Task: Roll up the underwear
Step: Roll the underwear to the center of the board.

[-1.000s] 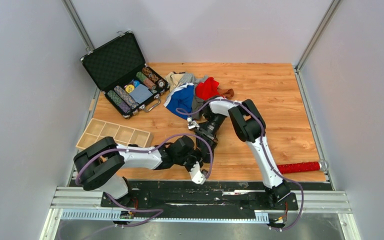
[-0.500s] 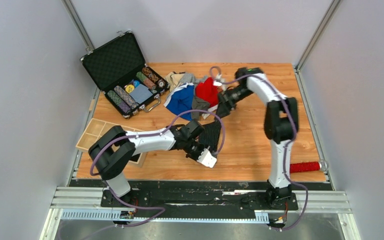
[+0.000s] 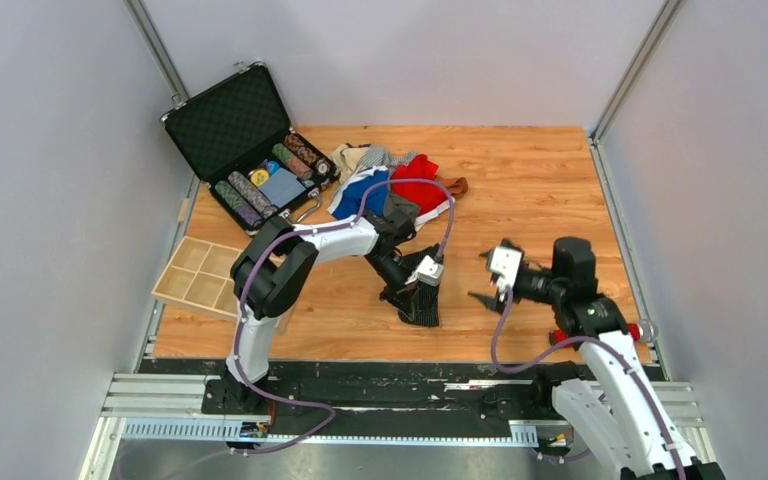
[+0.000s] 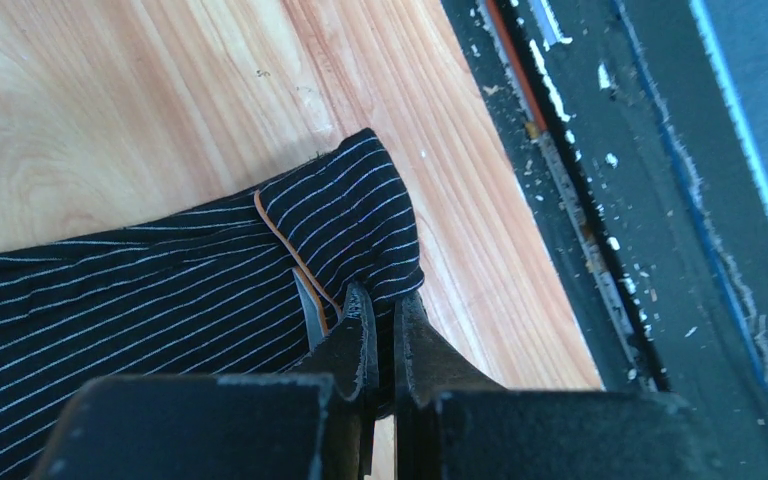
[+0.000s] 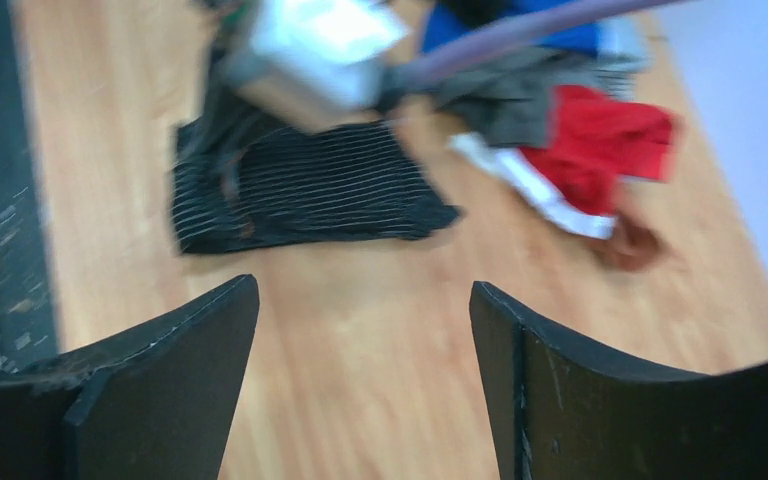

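Right end effector (image 3: 482, 280) has swung back from the far-edge underwear pile (image 3: 390, 185) toward the near-right corner of the bench (image 3: 540, 180), fingers spread. Left end effector (image 4: 380, 300), pressed together, seemingly pinches the black pinstriped underwear (image 4: 160, 290) lying mid-bench toward the near edge.

Chip case (image 3: 228, 122) stands open; wooden tray (image 3: 200, 273) nearby.
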Robot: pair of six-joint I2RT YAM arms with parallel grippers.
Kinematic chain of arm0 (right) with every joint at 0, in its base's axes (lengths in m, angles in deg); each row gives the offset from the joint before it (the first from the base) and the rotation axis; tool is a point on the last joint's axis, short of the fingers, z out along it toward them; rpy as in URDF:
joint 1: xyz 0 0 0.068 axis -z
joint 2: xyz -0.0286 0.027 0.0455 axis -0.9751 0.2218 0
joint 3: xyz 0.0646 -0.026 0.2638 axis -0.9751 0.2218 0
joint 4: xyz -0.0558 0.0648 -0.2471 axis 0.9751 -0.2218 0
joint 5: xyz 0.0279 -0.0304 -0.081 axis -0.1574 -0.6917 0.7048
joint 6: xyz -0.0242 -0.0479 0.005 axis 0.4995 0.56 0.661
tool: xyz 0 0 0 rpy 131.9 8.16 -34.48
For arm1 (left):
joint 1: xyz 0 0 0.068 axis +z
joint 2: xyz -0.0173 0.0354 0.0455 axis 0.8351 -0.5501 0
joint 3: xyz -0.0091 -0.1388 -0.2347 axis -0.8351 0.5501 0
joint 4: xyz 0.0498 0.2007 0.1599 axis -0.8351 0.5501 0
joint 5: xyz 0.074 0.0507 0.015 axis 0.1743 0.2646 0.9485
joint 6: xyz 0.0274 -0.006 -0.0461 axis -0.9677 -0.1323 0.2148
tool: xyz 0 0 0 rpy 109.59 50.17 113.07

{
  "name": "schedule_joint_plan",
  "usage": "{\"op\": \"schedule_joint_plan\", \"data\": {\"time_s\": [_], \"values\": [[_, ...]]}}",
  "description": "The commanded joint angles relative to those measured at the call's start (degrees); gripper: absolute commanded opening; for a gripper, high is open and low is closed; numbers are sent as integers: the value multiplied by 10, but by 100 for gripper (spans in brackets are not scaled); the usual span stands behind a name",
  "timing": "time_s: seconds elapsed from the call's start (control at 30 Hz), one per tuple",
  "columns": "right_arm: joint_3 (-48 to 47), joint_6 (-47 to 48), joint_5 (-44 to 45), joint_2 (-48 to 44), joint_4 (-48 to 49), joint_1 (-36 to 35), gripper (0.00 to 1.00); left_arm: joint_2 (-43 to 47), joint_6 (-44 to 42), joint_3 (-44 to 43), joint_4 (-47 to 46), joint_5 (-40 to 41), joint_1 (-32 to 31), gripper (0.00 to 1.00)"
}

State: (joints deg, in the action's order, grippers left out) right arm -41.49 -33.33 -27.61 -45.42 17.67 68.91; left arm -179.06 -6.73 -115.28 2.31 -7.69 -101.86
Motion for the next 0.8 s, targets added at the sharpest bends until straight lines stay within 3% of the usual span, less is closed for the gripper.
{"op": "schedule_joint_plan", "data": {"time_s": [0.0, 0.13, 0.33, 0.77], "values": [[86, 141, 5, -55, -63, -95, 78, -32, 27, -22, 72, -57, 4, 0], [129, 135, 57, -37, 20, -214, 78, -49, 40, -29, 70, -70, 9, 0], [126, 95, 106, 102, 118, -318, 73, -56, 72, -26, 39, -75, 12, 0], [118, 33, 171, 238, 215, -358, 64, -53, 94, -10, 5, -86, 27, 0]]}}
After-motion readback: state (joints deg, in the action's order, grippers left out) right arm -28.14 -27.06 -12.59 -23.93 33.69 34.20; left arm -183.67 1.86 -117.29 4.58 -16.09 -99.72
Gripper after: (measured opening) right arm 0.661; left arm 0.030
